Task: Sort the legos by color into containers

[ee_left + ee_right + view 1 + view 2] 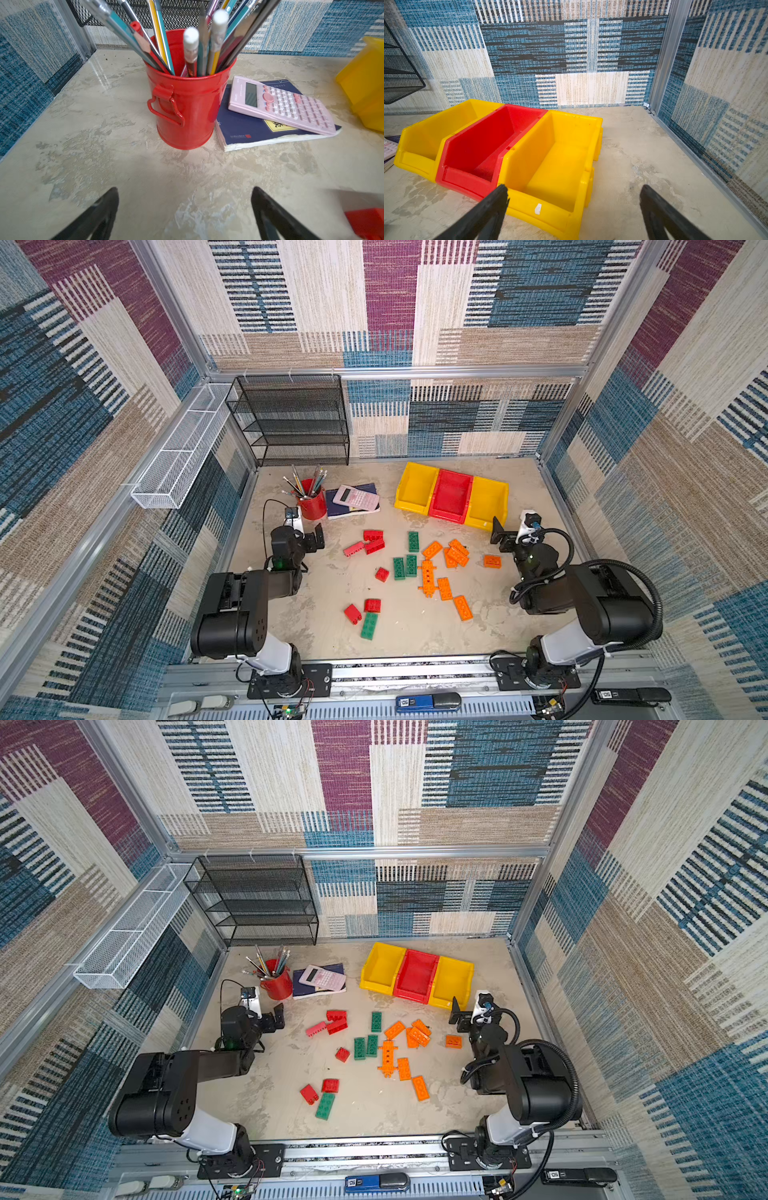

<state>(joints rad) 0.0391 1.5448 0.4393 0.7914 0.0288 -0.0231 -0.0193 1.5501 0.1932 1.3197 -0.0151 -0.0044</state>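
Red (372,536), green (413,541) and orange legos (432,549) lie scattered mid-table in both top views, among them a long pegged orange piece (428,577) (387,1056). The three joined containers sit behind them: yellow (415,487), red (451,495), yellow (486,502), all empty in the right wrist view (483,145). My left gripper (305,526) (185,207) is open over bare table, facing the red cup, with a red lego (367,222) beside it. Just in front of the right-hand yellow container (556,162), my right gripper (511,526) (574,207) is open and holds nothing.
A red pencil cup (312,502) (187,108) stands at the back left. Beside it a pink calculator (357,497) lies on a navy notebook (345,512). A black mesh shelf (291,418) stands against the back wall. A white wire basket (178,452) hangs on the left wall.
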